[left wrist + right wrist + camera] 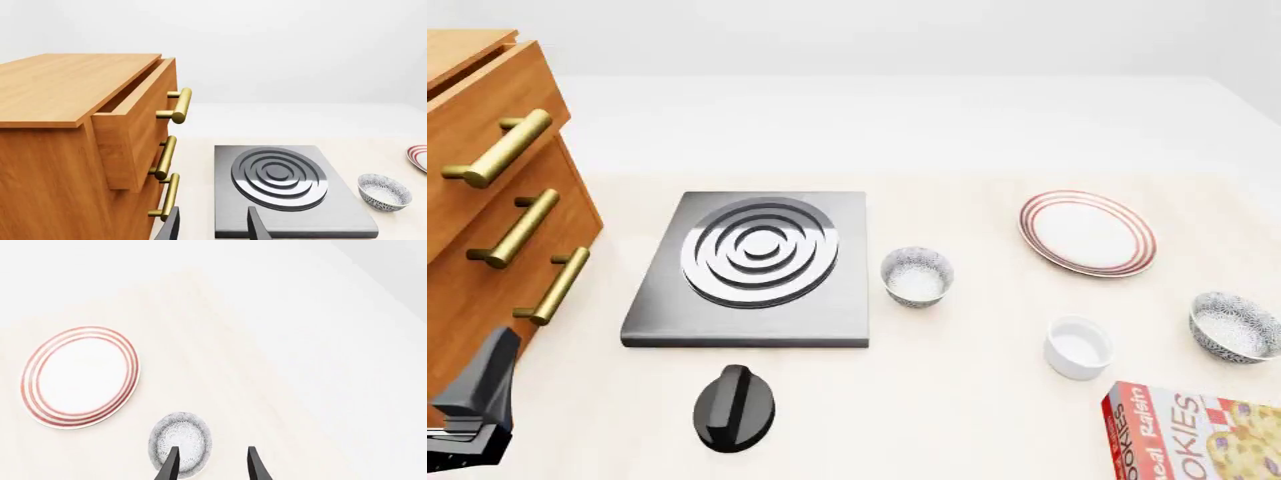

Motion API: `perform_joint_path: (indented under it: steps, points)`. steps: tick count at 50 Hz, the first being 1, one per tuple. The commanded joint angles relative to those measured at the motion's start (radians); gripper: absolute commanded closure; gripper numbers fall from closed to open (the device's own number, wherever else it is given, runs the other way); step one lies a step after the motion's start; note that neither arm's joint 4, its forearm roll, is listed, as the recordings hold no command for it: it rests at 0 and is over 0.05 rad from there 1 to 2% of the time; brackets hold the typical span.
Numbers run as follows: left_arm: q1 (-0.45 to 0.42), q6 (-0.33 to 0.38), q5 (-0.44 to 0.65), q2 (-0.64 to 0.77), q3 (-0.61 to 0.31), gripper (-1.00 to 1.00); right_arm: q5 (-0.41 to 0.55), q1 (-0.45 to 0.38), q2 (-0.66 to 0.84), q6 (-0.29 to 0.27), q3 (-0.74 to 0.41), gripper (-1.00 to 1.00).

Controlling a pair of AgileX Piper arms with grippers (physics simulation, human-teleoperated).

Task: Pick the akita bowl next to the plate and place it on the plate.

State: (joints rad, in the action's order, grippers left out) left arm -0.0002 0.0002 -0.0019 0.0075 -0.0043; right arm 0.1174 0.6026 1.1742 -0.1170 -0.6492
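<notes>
Left wrist view: the left gripper [212, 227], jaws apart and holding nothing, faces the stove [287, 192].

Front view: the akita bowl [1234, 326] sits near the plate [1089, 232] (its twin [917, 276] is just right of the stove).

Right wrist view: the right gripper [211, 465], jaws apart, hovers over the akita bowl.

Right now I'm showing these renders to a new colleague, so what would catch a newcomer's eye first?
Probably the wooden drawer cabinet with brass handles at the far left, its top drawer pulled out, and beside it the grey stove plate with raised rings. Further right lies the red-ringed plate. Two speckled bowls stand out, one beside the stove plate, one near the right edge.
</notes>
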Motion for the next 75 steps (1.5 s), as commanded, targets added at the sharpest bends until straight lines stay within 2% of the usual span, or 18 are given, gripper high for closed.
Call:
perform_joint_path:
  steps: [1, 12, 15, 17, 18, 21, 32, 50, 56, 61, 62, 64, 75]
  points:
    - [0.0, 0.0, 0.0, 0.0, 0.0, -1.0, -0.053, -0.004, 0.076, -0.004, 0.005, -1.0]
    - [0.0, 0.0, 0.0, 0.0, 0.0, -1.0, -0.079, -0.021, 0.143, -0.003, -0.02, -1.0]
    - [0.0, 0.0, 0.0, 0.0, 0.0, -1.0, -0.076, -0.028, 0.15, -0.005, -0.027, -1.0]
    - [0.0, 0.0, 0.0, 0.0, 0.0, -1.0, -0.042, -0.03, 0.144, -0.007, -0.054, -1.0]
    - [0.0, 0.0, 0.0, 0.0, 0.0, -1.0, -0.084, -0.027, 0.168, -0.008, -0.034, -1.0]
    - [0.0, 0.0, 0.0, 0.0, 0.0, -1.0, -0.113, -0.026, 0.2, -0.009, -0.026, -1.0]
    - [0.0, 0.0, 0.0, 0.0, 0.0, -1.0, -0.185, -0.023, 0.303, -0.021, -0.019, -1.0]
    - [0.0, 0.0, 0.0, 0.0, 0.0, -1.0, -0.235, -0.015, 0.348, -0.045, -0.006, -1.0]
    - [0.0, 0.0, 0.0, 0.0, 0.0, -1.0, -0.244, -0.026, 0.363, -0.031, 0.006, -1.0]
    - [0.0, 0.0, 0.0, 0.0, 0.0, -1.0, -0.301, -0.018, 0.399, -0.031, 0.036, -1.0]
    - [0.0, 0.0, 0.0, 0.0, 0.0, -1.0, -0.377, -0.014, 0.471, -0.018, 0.067, -1.0]
    - [0.0, 0.0, 0.0, 0.0, 0.0, -1.0, -0.401, -0.023, 0.489, -0.011, 0.083, -1.0]
    - [0.0, 0.0, 0.0, 0.0, 0.0, -1.0, -0.41, -0.008, 0.508, -0.02, 0.092, -1.0]
